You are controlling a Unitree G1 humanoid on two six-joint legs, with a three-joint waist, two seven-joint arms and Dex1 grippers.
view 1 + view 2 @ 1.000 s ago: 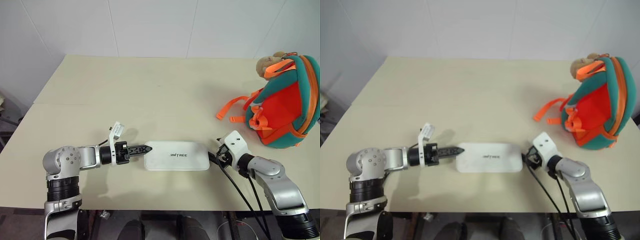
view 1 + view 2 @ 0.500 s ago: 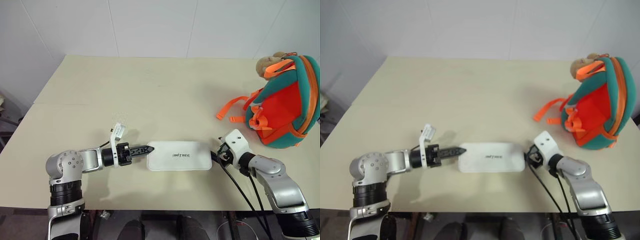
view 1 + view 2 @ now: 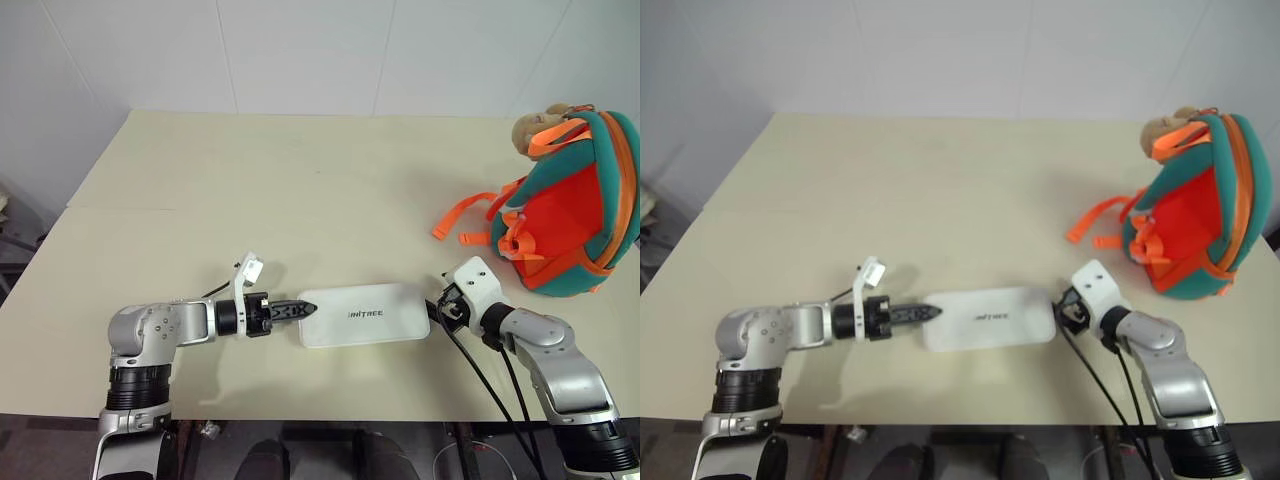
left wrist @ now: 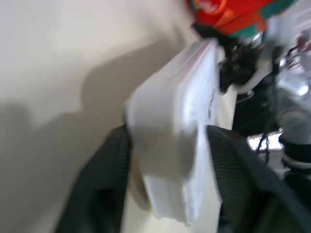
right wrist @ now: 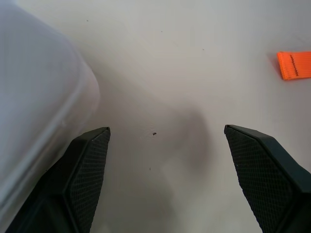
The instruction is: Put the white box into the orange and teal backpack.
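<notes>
Your left gripper (image 3: pixel 300 309) is reaching to the near end of the white box (image 3: pixel 364 314), which is lying flat on the worktop (image 3: pixel 300 190). In the left wrist view its fingers (image 4: pixel 99 187) are standing apart on both sides of the box's end, very close to it, but you cannot tell if they are pressing it. Your right gripper (image 5: pixel 165 160) is standing at the other end of the box, with its fingers (image 5: pixel 265 165) spread wide over bare worktop and the box's rounded corner just beside one finger. The orange and teal backpack (image 3: pixel 570 205) is sitting well beyond the right fingers, apart from the box, with its orange strap (image 3: pixel 462 217) lying toward them.
</notes>
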